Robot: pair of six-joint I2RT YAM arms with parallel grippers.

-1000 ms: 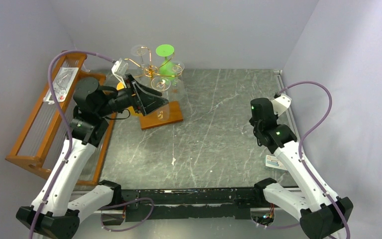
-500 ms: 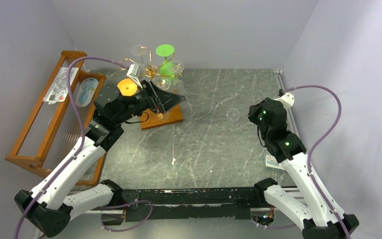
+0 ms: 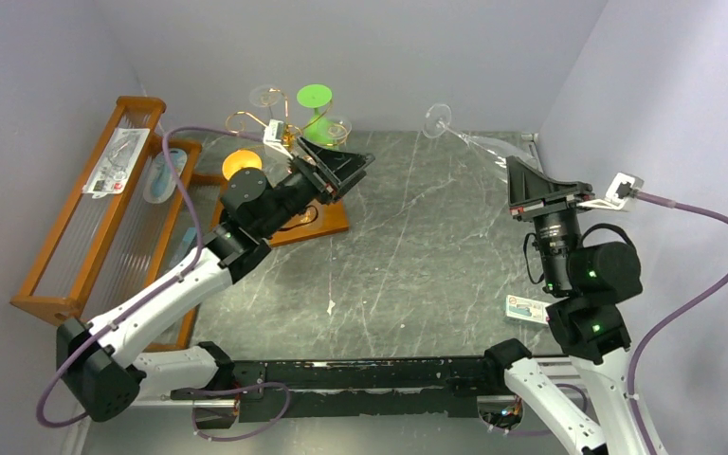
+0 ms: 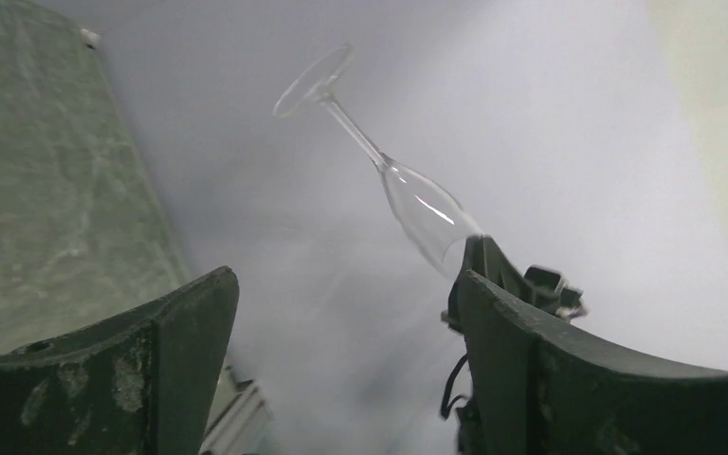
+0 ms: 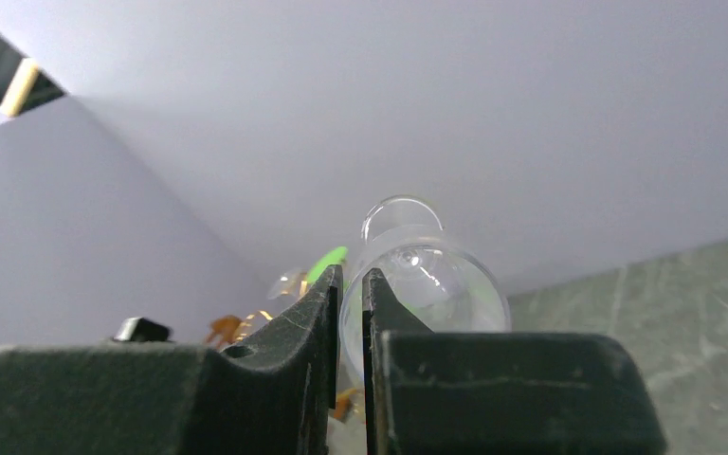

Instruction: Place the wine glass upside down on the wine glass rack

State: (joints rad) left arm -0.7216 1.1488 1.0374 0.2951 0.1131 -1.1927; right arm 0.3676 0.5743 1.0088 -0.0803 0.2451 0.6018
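Top external view: right gripper [image 3: 519, 176] raised at the table's right side, clamped on the bowl of the wine glass [image 3: 475, 142] — glass tilted, foot uppermost, leaning toward the back wall. Right wrist view: fingers narrow, pinching the bowl's rim [image 5: 427, 275]. Left gripper [image 3: 337, 171] hangs just beside the wine glass rack [image 3: 287, 129], jaws wide, nothing between them. Rack at back left, well apart from the held glass. Green glass [image 3: 315, 99] hangs on it.
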